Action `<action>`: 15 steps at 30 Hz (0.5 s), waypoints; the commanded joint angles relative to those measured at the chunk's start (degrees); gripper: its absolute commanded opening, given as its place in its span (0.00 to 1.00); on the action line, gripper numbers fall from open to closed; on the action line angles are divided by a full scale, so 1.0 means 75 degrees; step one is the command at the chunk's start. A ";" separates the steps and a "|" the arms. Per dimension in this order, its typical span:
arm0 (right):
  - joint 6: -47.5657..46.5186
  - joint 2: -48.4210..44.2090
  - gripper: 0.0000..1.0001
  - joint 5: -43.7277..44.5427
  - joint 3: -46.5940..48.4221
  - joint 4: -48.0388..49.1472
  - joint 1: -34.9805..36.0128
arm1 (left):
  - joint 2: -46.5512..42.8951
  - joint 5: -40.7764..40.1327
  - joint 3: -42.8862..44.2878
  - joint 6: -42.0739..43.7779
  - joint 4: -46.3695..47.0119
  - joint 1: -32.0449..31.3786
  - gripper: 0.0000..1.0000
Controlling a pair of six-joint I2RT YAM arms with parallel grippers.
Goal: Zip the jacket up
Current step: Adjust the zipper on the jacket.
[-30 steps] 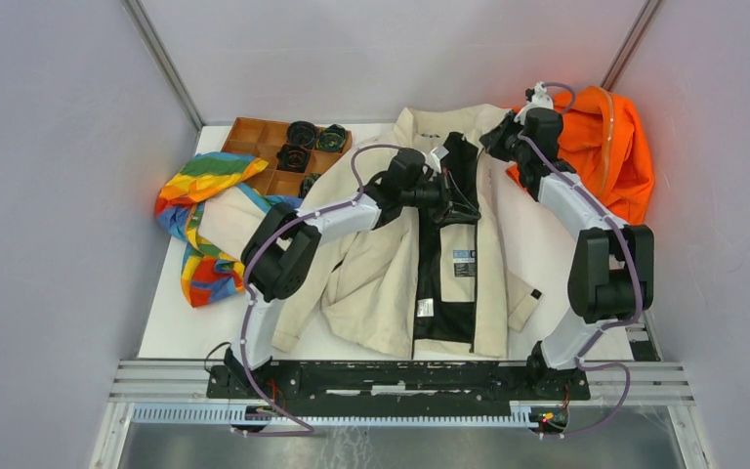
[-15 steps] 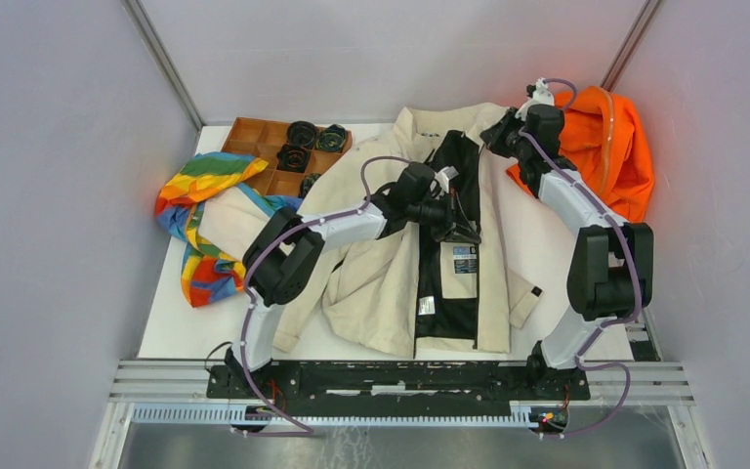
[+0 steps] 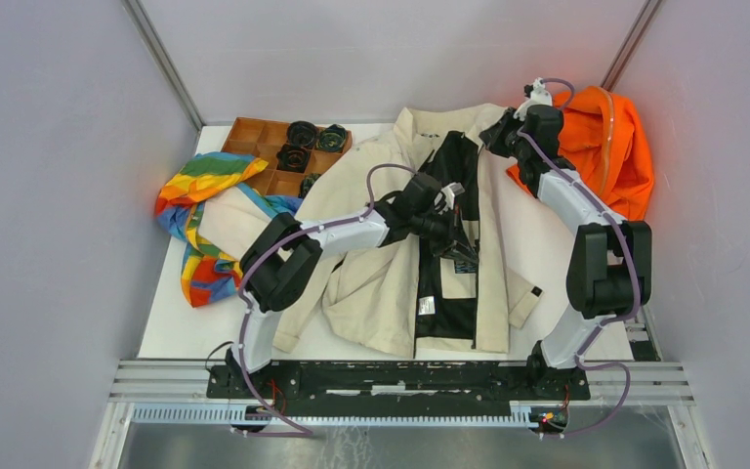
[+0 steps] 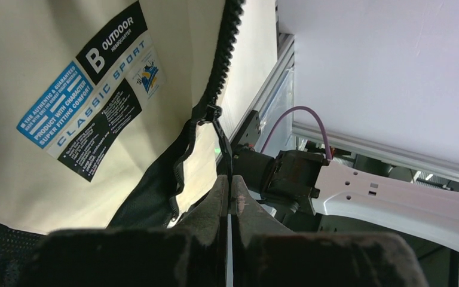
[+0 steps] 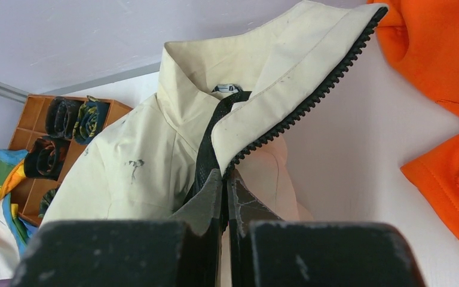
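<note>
The beige jacket [image 3: 371,274] lies on the table with its front open and black lining showing. My left gripper [image 3: 457,239] is over the middle of the front, shut on the thin zipper pull [image 4: 220,134] that hangs from the slider [image 4: 213,112] on the dark teeth. In the left wrist view the gripper [image 4: 228,179] pinches the pull, with a printed label [image 4: 89,89] beside it. My right gripper [image 3: 494,131] is at the collar, shut on the jacket's zipper edge [image 5: 311,101]. The right gripper [image 5: 226,174] holds that edge lifted.
An orange garment [image 3: 607,147] is bunched at the back right, close to the right arm. A rainbow-striped cloth [image 3: 205,200] lies at the left. A wooden tray [image 3: 259,147] with several dark round items stands at the back left.
My left gripper has slid with the zipper pull down the jacket front toward the near edge. The right arm has barely moved.
</note>
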 commanded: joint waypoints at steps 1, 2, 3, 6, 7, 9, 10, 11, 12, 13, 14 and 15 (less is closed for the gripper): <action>-0.0197 0.0095 0.01 0.0058 0.0371 0.0651 -0.0056 | -0.0474 0.0265 -0.0150 0.0522 -0.0392 -0.0155 0.02; -0.0234 0.0110 0.01 0.0084 0.0373 0.0649 -0.0058 | -0.0494 0.0270 -0.0196 0.0533 -0.0398 -0.0172 0.02; -0.0259 0.0120 0.01 0.0085 0.0374 0.0660 -0.0056 | -0.0512 0.0271 -0.0246 0.0536 -0.0400 -0.0190 0.02; -0.0377 0.0168 0.01 0.0061 0.0362 0.0663 -0.0067 | -0.0529 0.0286 -0.0375 0.0553 -0.0404 -0.0206 0.02; -0.0422 0.0181 0.01 0.0065 0.0362 0.0662 -0.0066 | -0.0538 0.0285 -0.0399 0.0559 -0.0404 -0.0216 0.02; -0.0535 0.0211 0.02 0.0067 0.0340 0.0654 -0.0076 | -0.0536 0.0287 -0.0435 0.0560 -0.0395 -0.0227 0.02; -0.0585 0.0225 0.02 0.0076 0.0332 0.0645 -0.0071 | -0.0527 0.0292 -0.0437 0.0560 -0.0403 -0.0234 0.02; -0.0644 0.0247 0.02 0.0110 0.0316 0.0633 -0.0070 | -0.0513 0.0313 -0.0427 0.0570 -0.0387 -0.0240 0.02; -0.0689 0.0262 0.02 0.0155 0.0310 0.0620 -0.0073 | -0.0490 0.0339 -0.0416 0.0571 -0.0402 -0.0241 0.02; -0.0743 0.0275 0.02 0.0196 0.0309 0.0615 -0.0068 | -0.0464 0.0376 -0.0408 0.0571 -0.0401 -0.0262 0.02; -0.0791 0.0300 0.02 0.0245 0.0303 0.0603 -0.0076 | -0.0457 0.0410 -0.0409 0.0571 -0.0403 -0.0273 0.02; -0.0837 0.0328 0.02 0.0300 0.0323 0.0601 -0.0078 | -0.0457 0.0436 -0.0410 0.0571 -0.0404 -0.0289 0.02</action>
